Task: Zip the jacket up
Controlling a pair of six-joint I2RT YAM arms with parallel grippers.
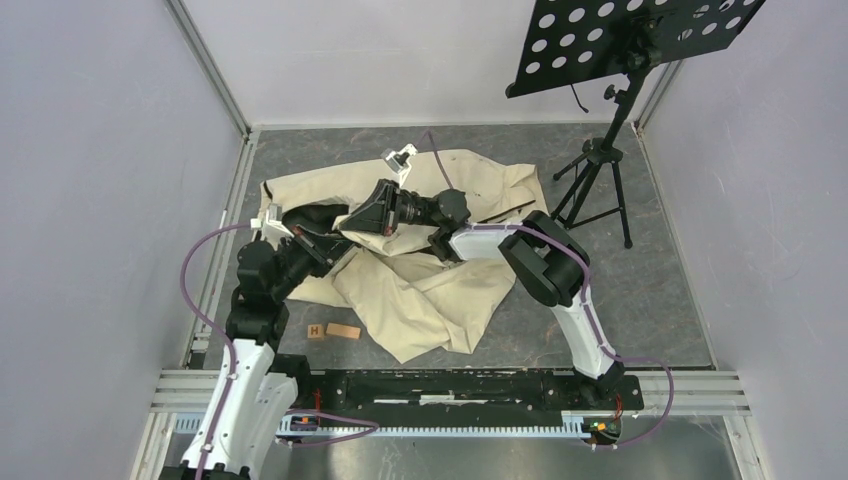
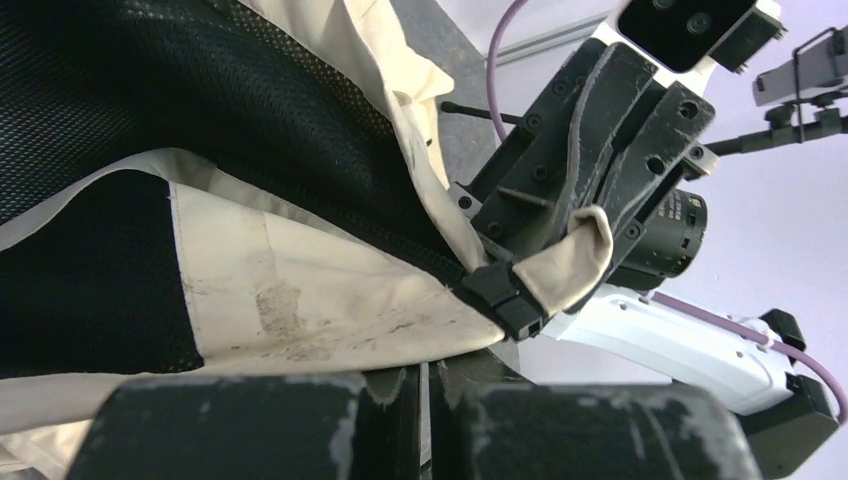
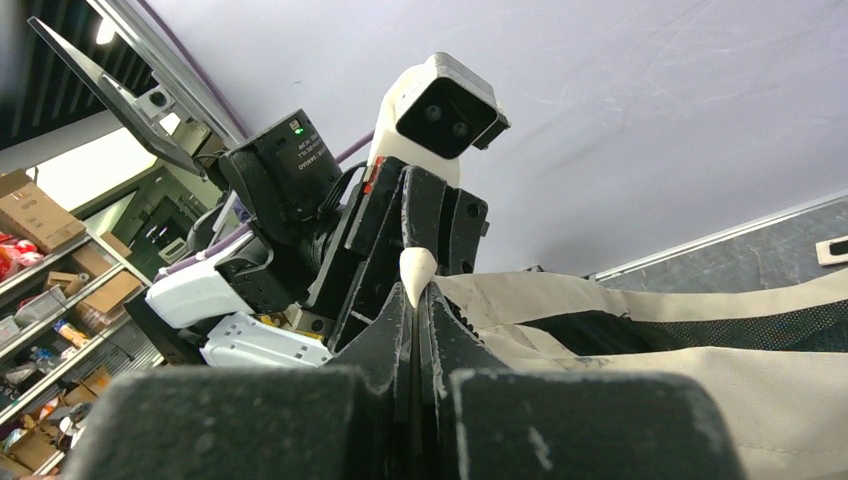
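Note:
The cream jacket [image 1: 430, 290] lies crumpled on the grey table, with its dark mesh lining [image 2: 150, 110] exposed. Both grippers meet over its left part. My left gripper [image 1: 335, 238] is shut on the jacket's lower edge [image 2: 330, 310]; its jaws are pressed together at the bottom of the left wrist view [image 2: 430, 405]. My right gripper [image 1: 372, 220] is shut on a cream corner of the jacket [image 3: 416, 268] beside the zipper's black bottom end [image 2: 505, 295]. The dark zipper line [image 2: 400, 235] runs from there up into the fabric. The two grippers face each other, close together.
A black music stand [image 1: 600, 170] with a perforated tray [image 1: 630, 35] stands at the back right. Two small wooden blocks [image 1: 343, 331] lie near the jacket's front left edge. Enclosure walls and an aluminium frame [image 1: 215, 75] border the table.

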